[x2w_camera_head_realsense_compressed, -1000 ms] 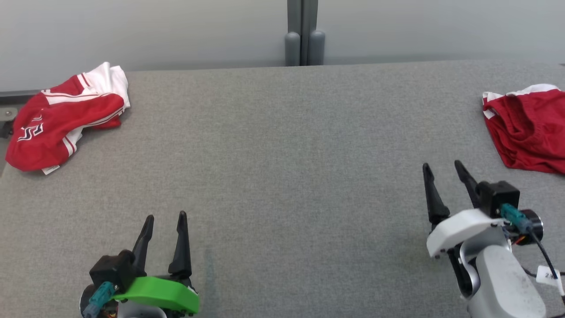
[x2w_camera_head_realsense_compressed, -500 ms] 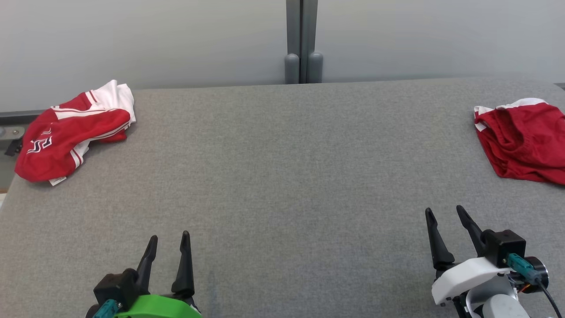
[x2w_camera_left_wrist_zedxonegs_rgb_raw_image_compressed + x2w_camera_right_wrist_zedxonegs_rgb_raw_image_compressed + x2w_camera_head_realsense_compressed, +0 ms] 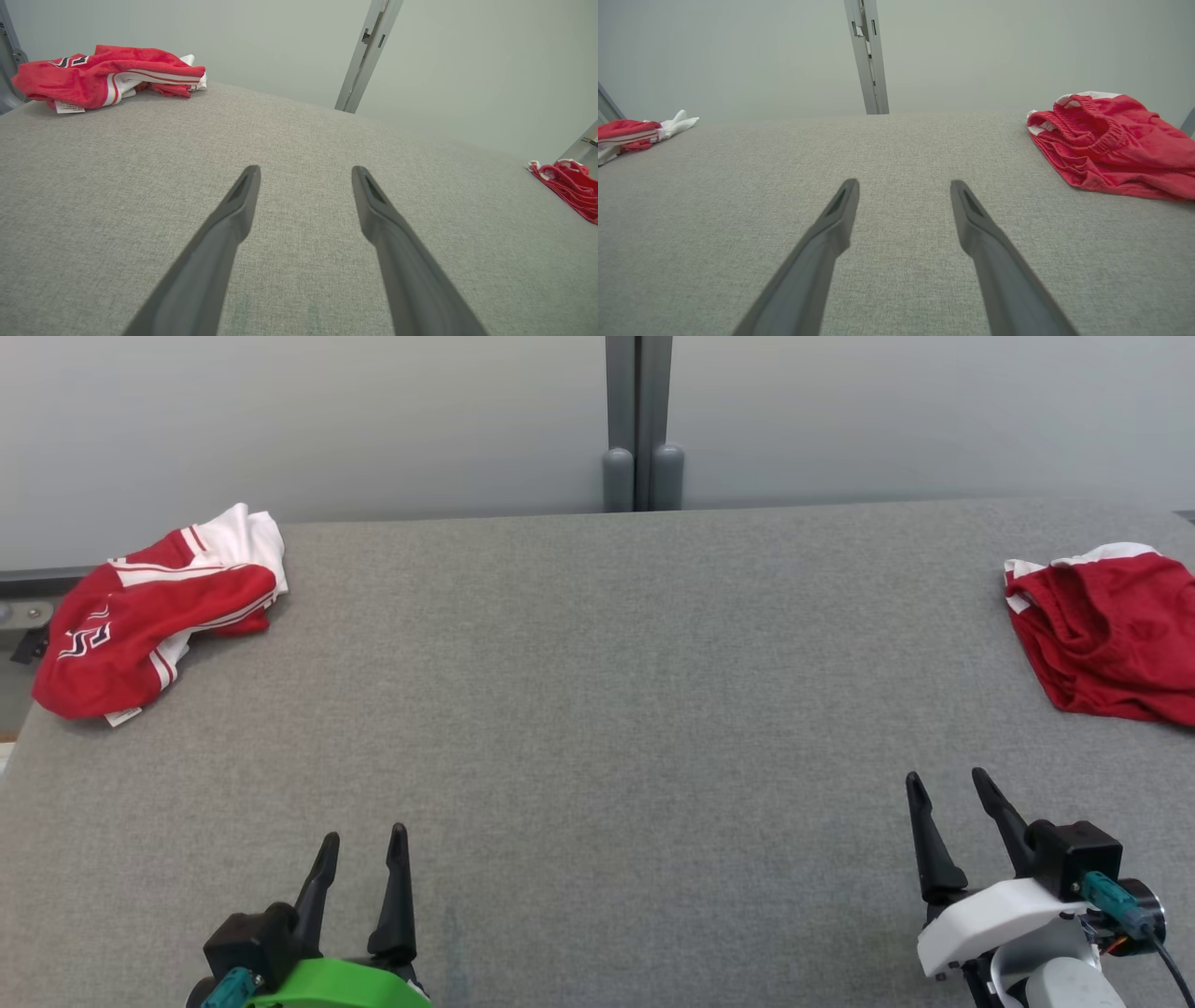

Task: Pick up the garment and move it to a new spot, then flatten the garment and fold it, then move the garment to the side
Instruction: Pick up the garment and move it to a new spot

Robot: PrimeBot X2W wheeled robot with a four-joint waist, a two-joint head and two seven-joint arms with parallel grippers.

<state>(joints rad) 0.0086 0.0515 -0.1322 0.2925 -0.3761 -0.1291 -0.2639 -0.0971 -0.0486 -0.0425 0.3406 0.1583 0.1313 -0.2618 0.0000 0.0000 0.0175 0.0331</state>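
Observation:
A crumpled red and white garment (image 3: 149, 616) lies at the grey table's far left corner, also in the left wrist view (image 3: 107, 74). A second red garment (image 3: 1106, 635) with a white edge and an elastic waistband lies bunched at the right edge, close in the right wrist view (image 3: 1111, 144). My left gripper (image 3: 364, 835) is open low at the near left, over bare cloth (image 3: 303, 169). My right gripper (image 3: 945, 775) is open at the near right (image 3: 903, 182), a little short and left of the second garment. Both hold nothing.
The table (image 3: 607, 709) has a grey fabric top with a wide bare stretch between the two garments. A grey wall runs behind it, with a vertical metal post (image 3: 639, 420) at the middle of the far edge.
The head camera tilted up, so the whole picture slid down. The right gripper drew back toward the near edge, away from the right garment. Both garments lie as before.

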